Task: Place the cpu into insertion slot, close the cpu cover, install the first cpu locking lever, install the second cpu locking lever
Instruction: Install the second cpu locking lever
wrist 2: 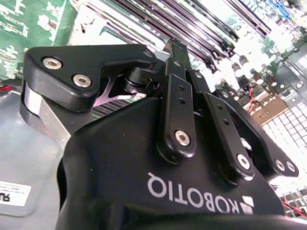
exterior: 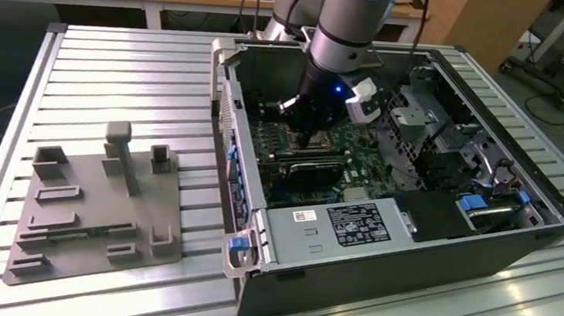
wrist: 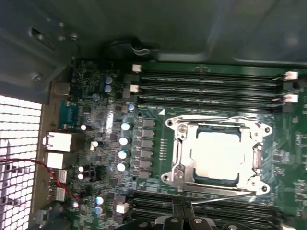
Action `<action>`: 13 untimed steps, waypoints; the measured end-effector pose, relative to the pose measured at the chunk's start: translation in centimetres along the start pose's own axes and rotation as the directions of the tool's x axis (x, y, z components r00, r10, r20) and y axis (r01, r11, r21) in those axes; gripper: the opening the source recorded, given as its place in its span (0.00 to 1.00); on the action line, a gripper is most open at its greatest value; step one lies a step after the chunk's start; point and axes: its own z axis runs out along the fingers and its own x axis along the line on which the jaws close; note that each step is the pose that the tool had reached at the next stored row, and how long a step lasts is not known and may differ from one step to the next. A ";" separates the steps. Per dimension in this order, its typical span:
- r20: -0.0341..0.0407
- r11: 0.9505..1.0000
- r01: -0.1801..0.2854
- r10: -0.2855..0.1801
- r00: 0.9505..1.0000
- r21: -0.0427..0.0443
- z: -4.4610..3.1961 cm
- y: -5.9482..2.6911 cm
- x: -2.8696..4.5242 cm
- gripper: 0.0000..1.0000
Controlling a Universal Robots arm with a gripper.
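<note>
Ribbed metal worktop (exterior: 114, 72) carries an open computer case (exterior: 375, 268) and a grey fixture (exterior: 91, 209) on the exterior view's left, with wooden desks beyond. Inside, the first wrist view shows the cpu (wrist: 216, 155) already seated in the insertion slot (wrist: 187, 160) with the cpu cover (wrist: 218, 125) lying closed over it. One thin locking lever (wrist: 225, 195) looks unlatched, and the pincer (exterior: 310, 140) hovers just above, fingers seemingly drawn together, empty.

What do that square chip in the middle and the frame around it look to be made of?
The cpu looks like pale, matte metal on top, with a soft, even sheen. The cpu cover around it seems to be thin bright steel: silvery and glinting at its edges. The gripper looks like black metal or plastic.
</note>
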 end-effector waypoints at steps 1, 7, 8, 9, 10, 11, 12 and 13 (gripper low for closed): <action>0.000 1.000 0.000 0.000 1.000 0.000 0.03 0.01 0.14 0.11; 0.000 1.000 0.000 0.000 1.000 0.000 0.07 0.02 0.35 0.11; 0.000 1.000 0.000 0.000 1.000 -0.001 0.06 0.02 0.35 0.11; 0.000 1.000 0.000 0.000 1.000 -0.001 0.06 0.02 0.35 0.11; 0.000 1.000 0.000 0.000 1.000 -0.002 0.07 0.02 0.36 0.11; 0.000 1.000 0.000 0.000 1.000 -0.002 0.07 0.03 0.36 0.11; 0.000 1.000 0.000 0.000 1.000 -0.003 0.08 0.03 0.35 0.11; 0.000 1.000 0.000 0.000 1.000 -0.003 0.10 0.02 0.36 0.11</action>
